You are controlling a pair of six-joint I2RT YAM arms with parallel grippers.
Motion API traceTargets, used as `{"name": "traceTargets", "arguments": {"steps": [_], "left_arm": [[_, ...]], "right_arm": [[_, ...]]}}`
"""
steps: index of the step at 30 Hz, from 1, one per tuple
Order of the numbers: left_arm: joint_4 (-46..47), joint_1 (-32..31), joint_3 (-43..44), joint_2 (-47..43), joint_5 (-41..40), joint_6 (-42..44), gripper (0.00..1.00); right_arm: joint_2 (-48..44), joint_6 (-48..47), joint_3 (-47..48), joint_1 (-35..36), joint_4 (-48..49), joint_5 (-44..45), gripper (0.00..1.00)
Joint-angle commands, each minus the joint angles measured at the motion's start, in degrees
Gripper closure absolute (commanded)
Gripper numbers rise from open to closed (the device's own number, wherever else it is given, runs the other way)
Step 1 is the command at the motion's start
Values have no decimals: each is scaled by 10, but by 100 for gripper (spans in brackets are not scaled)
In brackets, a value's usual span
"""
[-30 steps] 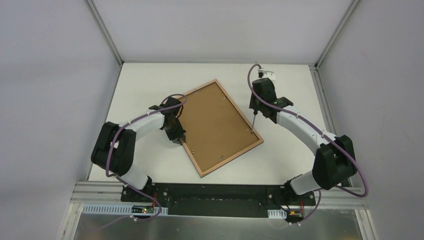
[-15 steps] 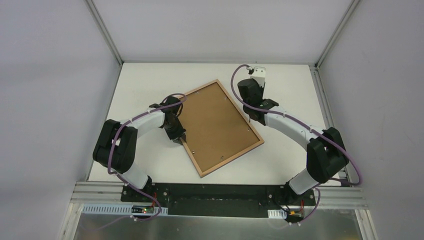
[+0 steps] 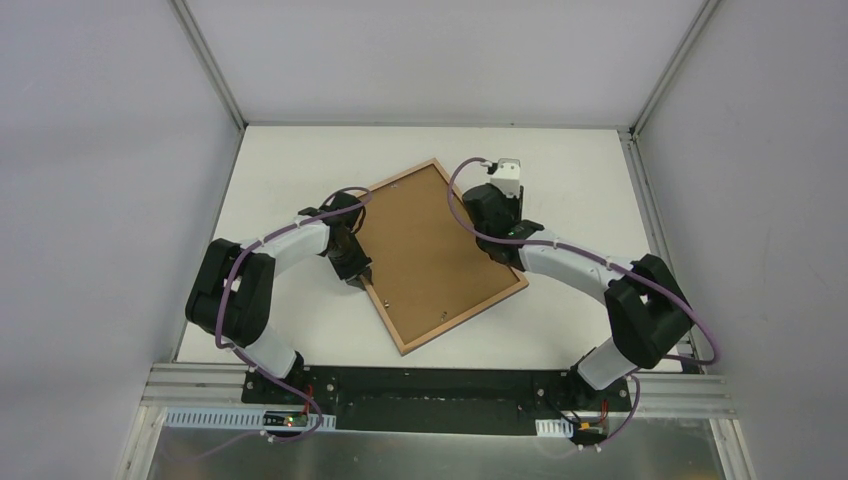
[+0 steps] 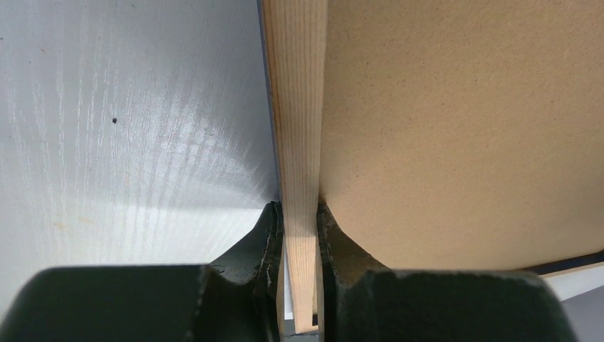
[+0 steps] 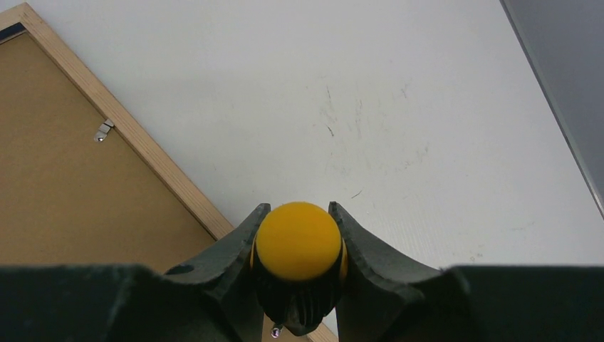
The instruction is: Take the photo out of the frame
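From the top view, you have the frame lying back-up and skewed on the table. The left gripper is at its left long edge and the right gripper is over its right edge. The photo is nowhere in sight; I judge it sits under the backing board.

In the left wrist view, your left gripper is clamped on the frame's pale wooden rim. It's a thin bite, so a sideways shove could make the frame pivot or slip free.

In the right wrist view, the right gripper is closed around the yellow-handled screwdriver, just off the frame's edge. The tip barely peeks out at the bottom, so you can't judge where it lands. If it misses a clip, you gouge the board. The other clips are cut off here.
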Motion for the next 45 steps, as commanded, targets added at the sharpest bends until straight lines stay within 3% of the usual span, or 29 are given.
{"name": "traceTargets", "arguments": {"steps": [1, 12, 45], "left_arm": [[-38, -1, -29, 37, 1, -13, 100], [-37, -2, -30, 42, 21, -13, 100], [-38, -1, -33, 48, 41, -5, 100]], "right_arm": [[-9, -9, -24, 1, 79, 22, 100], [15, -25, -37, 3, 164, 13, 100], [56, -102, -17, -40, 241, 11, 100]]}}
